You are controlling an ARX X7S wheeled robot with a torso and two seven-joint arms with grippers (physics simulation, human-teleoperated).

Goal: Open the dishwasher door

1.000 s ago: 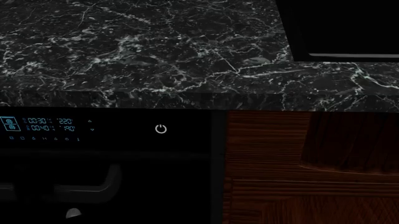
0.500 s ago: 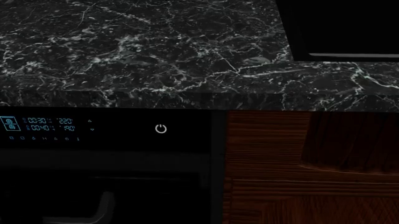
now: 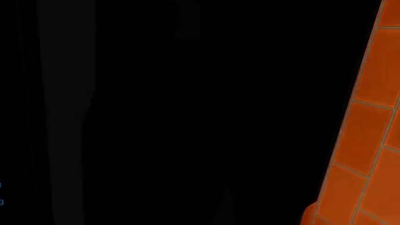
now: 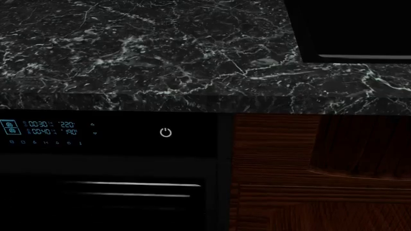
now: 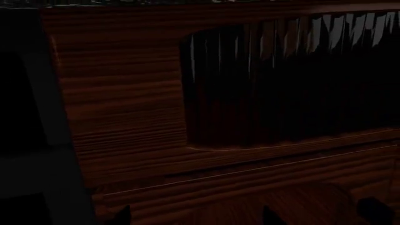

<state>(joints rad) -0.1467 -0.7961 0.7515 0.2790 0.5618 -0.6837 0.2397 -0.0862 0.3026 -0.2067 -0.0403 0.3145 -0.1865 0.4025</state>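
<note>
The black dishwasher [image 4: 109, 144] sits under the counter, with cyan digits [image 4: 51, 128] and a white power symbol [image 4: 165, 132] on its top strip. Below that strip is a dark gap crossed by two thin silver lines [image 4: 132, 184]; the dishwasher door's bar handle is out of the head view. A flat black surface [image 3: 187, 112] fills almost all of the left wrist view, and it looks like the dishwasher door. My left gripper is too dark to make out there. My right gripper [image 5: 195, 218] is open, its two dark fingertips [image 5: 122, 216] apart in front of a wood cabinet.
A black marble countertop [image 4: 147, 53] runs above, with a black basin [image 4: 353, 29] at the back right. Reddish-brown wood cabinet fronts [image 4: 321, 168] stand right of the dishwasher. Orange floor tiles [image 3: 368, 140] show beside the black surface in the left wrist view.
The dark-grey bar handle has dropped down and out of the head view. Two silver lines have appeared in the dark space under the control strip.
</note>
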